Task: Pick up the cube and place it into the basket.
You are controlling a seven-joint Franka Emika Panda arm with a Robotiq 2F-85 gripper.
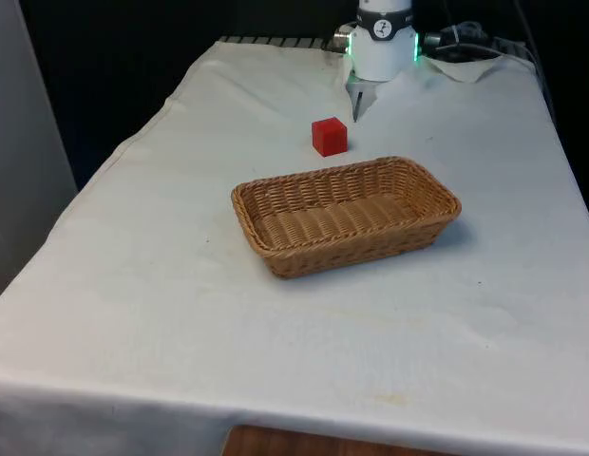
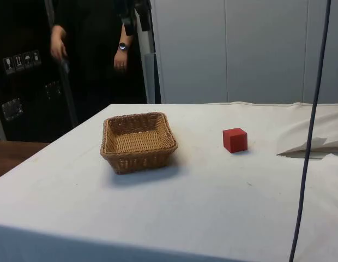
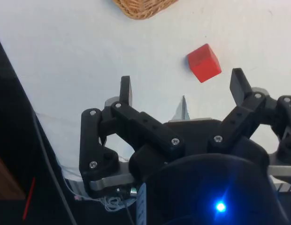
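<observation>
Front, side views share basket (image 1: pixel 347 214); wrist looks down, near.

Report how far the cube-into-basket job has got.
Done: nothing yet. The red cube sits on the white cloth, apart from the wicker basket, which holds nothing. In hand: the gripper is open above the table with the cube ahead of its fingers, not between them. Left: move down over the cube, close on it, lift it, carry it over the basket and let go.
</observation>
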